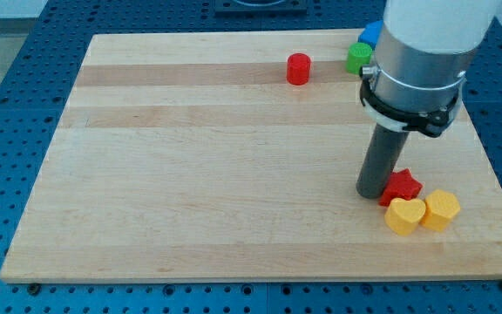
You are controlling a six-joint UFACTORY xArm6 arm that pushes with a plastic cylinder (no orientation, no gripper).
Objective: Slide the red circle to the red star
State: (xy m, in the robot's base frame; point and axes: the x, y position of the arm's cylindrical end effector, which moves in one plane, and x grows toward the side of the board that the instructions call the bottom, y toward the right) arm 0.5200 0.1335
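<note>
Meanwhile, on the wooden worktop (190, 174), my tip (373, 194) rests just beside the red star (403, 185), at that star's left edge as the view has it and seemingly touching it. I carry no claw, only a straight rod, so nothing is being gripped. The red circle (298, 68), the block to be moved, stands well apart from the red star, toward the view's top and to the left, untouched. By my judgement the push has not begun: the tip sits at the goal end, not behind the block. The next move calls for travelling to the far side of the red circle, above and left of it, then driving it down and rightward to the red star. Just below the red star lie a yellow heart (404, 215) and a yellow hexagon (440, 209), close enough to be knocked by an overshoot. Above the red star, near the board's top edge, a green block (358, 58) and a blue block (371, 35) sit beside my housing, clear of the likely path.
</note>
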